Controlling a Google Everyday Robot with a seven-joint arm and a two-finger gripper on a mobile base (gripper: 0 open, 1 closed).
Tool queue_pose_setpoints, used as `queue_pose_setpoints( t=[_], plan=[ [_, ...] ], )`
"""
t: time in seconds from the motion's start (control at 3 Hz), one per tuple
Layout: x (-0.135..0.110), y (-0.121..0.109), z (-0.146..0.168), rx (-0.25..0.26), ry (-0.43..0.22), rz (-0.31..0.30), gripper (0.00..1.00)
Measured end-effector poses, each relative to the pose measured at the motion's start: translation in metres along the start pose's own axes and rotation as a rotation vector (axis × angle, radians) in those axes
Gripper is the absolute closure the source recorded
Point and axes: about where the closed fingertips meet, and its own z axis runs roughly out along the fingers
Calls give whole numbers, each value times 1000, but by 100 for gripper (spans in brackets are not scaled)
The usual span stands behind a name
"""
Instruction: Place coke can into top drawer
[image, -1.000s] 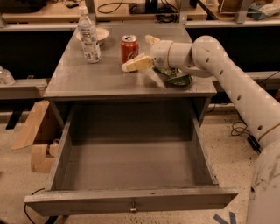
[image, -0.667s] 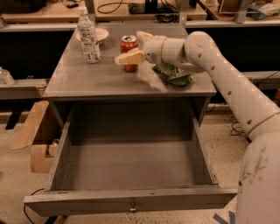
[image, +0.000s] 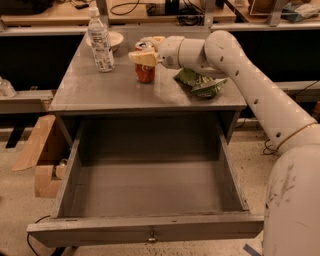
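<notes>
The coke can (image: 145, 71) stands upright on the grey table (image: 100, 90), at the middle near the back. My gripper (image: 147, 49) reaches in from the right and is closing, with one finger in front of the can's top and one behind it. The can's silver top shows between the fingers. The top drawer (image: 145, 229) is pulled fully out below the table's front edge. Nothing lies inside it, and its small knob (image: 151, 236) is at the centre of the front panel.
A clear water bottle (image: 100, 40) stands at the table's back left, with a white bowl (image: 116, 37) behind it. A green crumpled bag (image: 201, 83) lies right of the can, under my arm. A cardboard box (image: 40, 155) sits on the floor at the left.
My gripper has moved left from beside the can and now sits over its top. The can has shifted slightly left.
</notes>
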Motion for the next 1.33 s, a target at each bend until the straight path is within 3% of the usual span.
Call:
queue_pose_setpoints(
  t=[0.33, 0.67, 1.0, 1.33],
  plan=[
    [0, 3, 4, -7, -1, 1, 98],
    [0, 3, 5, -8, -1, 1, 100],
    [-20, 22, -7, -2, -4, -28, 100],
    [-75, 57, -43, 58, -47, -97, 100]
  ],
)
